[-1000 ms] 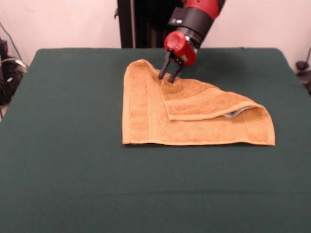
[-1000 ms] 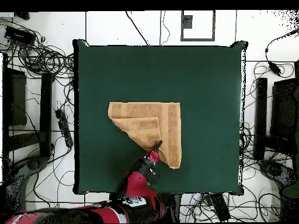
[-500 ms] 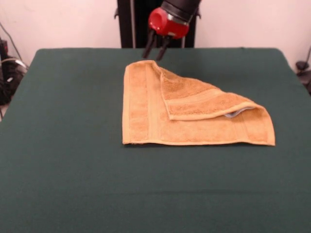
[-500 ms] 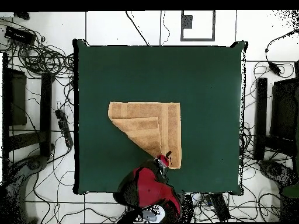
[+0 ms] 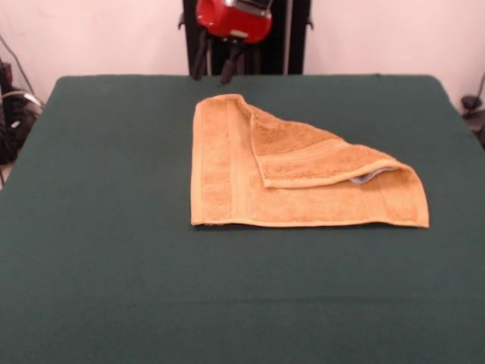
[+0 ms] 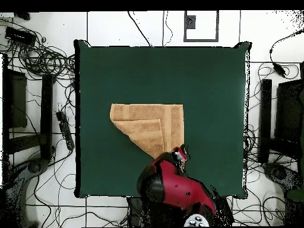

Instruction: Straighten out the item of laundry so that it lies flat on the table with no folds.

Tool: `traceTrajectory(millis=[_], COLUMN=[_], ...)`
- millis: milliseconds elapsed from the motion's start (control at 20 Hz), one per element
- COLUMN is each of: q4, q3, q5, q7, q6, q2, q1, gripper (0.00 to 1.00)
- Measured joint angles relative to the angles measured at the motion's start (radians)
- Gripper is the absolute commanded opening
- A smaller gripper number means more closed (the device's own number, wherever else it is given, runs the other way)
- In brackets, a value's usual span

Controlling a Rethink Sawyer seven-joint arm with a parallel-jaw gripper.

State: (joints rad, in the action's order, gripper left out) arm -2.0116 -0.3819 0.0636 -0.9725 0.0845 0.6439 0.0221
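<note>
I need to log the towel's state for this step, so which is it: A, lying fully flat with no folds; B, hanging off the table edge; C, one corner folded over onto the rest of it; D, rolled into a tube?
C: the towel lies on the table with one corner flap doubled back over its lower layer, and the gripper hangs clear of it, jaws apart and empty.
</note>
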Motion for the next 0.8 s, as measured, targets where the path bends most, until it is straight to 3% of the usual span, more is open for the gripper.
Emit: traceTrajectory(millis=[450,800], q4=[0.047,0.051], q3=[0.202,0.431], q5=[0.021,0.031], q7=[0.000,0.000], q6=[-0.001,-0.013], q2=[0.058,0.070], q1=[-0.233,-0.415], gripper=[1.00,1.00])
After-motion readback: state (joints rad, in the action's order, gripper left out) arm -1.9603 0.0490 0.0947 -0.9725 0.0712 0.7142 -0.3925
